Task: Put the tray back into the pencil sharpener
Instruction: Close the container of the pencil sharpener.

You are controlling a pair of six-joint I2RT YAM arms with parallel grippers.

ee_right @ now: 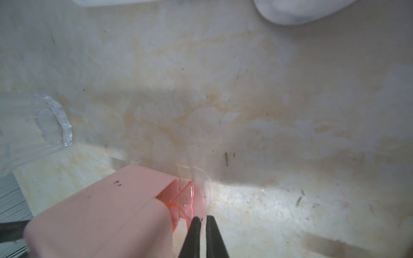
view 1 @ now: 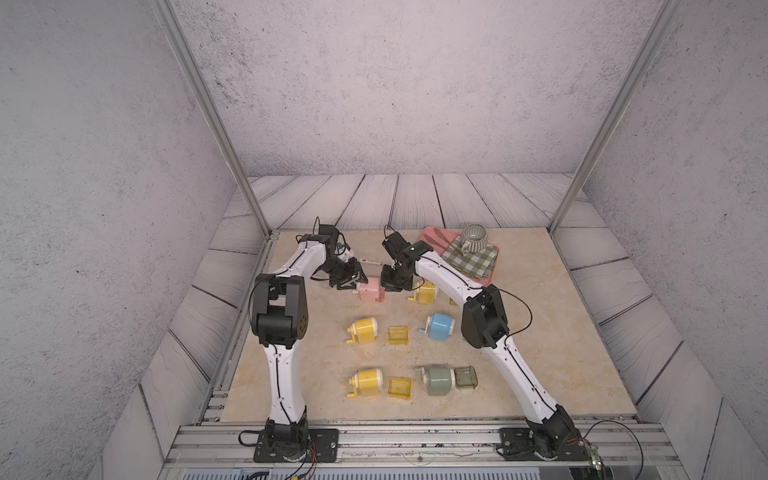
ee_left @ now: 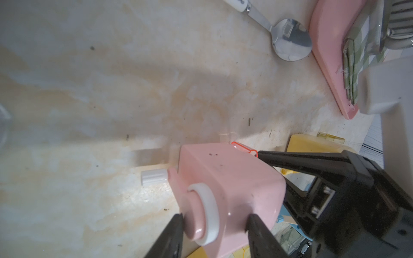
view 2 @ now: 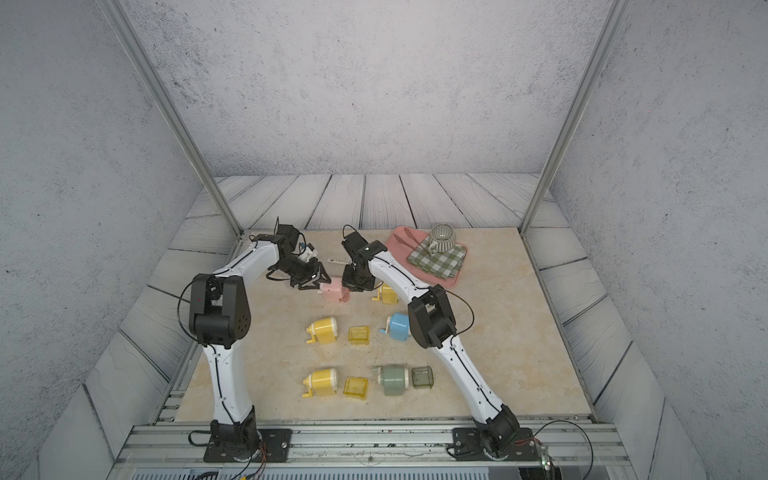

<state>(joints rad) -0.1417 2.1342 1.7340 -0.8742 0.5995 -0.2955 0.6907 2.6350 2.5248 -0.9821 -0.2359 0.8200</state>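
The pink pencil sharpener (view 1: 371,289) (view 2: 336,291) lies on its side on the marble table top, back centre. My left gripper (view 1: 353,284) (ee_left: 214,216) is part open around its crank end, one finger on each side of the body (ee_left: 228,178). The clear pink tray (ee_right: 190,194) (ee_left: 243,148) sits partly inside the sharpener's (ee_right: 100,212) open end and sticks out a little. From the opposite side, my right gripper (view 1: 392,286) (ee_right: 203,217) has its fingers nearly together, pinching the tray's clear end wall.
Yellow (view 1: 364,330), blue (view 1: 440,326) and green (view 1: 439,380) sharpeners lie nearer the front, with loose yellow (view 1: 398,335) and grey (view 1: 465,377) trays beside some. A pink board with checked cloth (view 1: 471,259) and cup (view 1: 473,237) stands back right. A spoon (ee_left: 290,40) lies behind.
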